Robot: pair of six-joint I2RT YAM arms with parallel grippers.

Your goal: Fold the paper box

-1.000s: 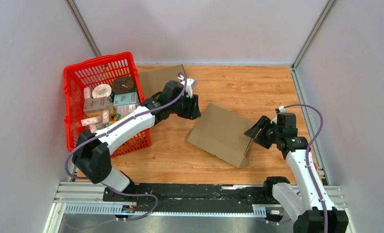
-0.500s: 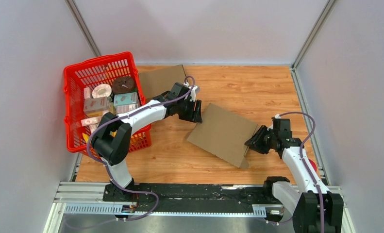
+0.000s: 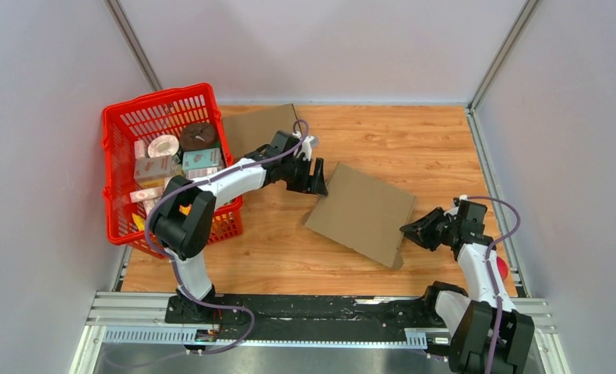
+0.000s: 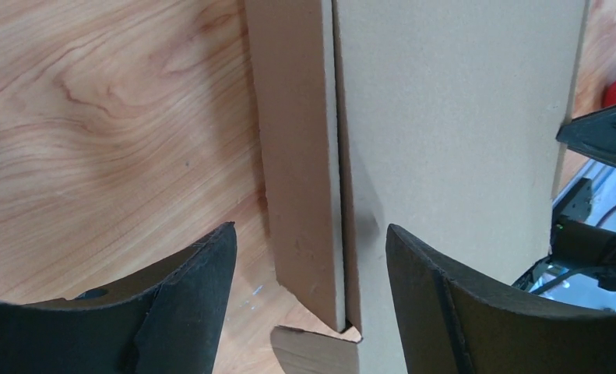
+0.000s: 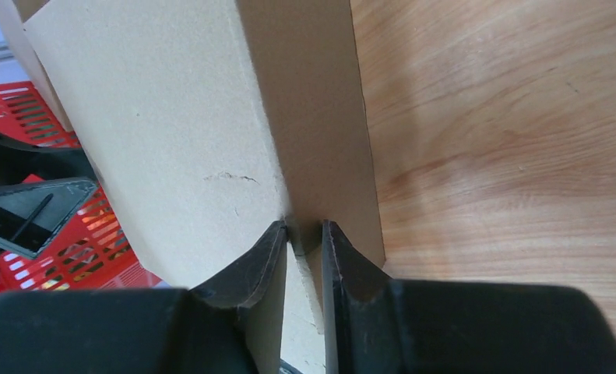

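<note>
The flat brown paper box (image 3: 360, 212) lies on the wooden table (image 3: 398, 140), its right edge raised. My right gripper (image 3: 410, 231) is shut on that right edge; the right wrist view shows its fingers (image 5: 267, 261) pinching a cardboard flap (image 5: 320, 140). My left gripper (image 3: 318, 182) is open at the box's left corner. In the left wrist view its fingers (image 4: 199, 273) straddle the layered cardboard edge (image 4: 304, 156) without touching it.
A red basket (image 3: 164, 156) full of small packages stands at the left by the left arm. A second flat cardboard sheet (image 3: 258, 126) lies behind it. A red object (image 3: 502, 269) sits near the right arm's base. Walls close in on both sides.
My right gripper moved down and closed on the box's right edge. My left arm moved down, keeping its open gripper at the box's left corner.
</note>
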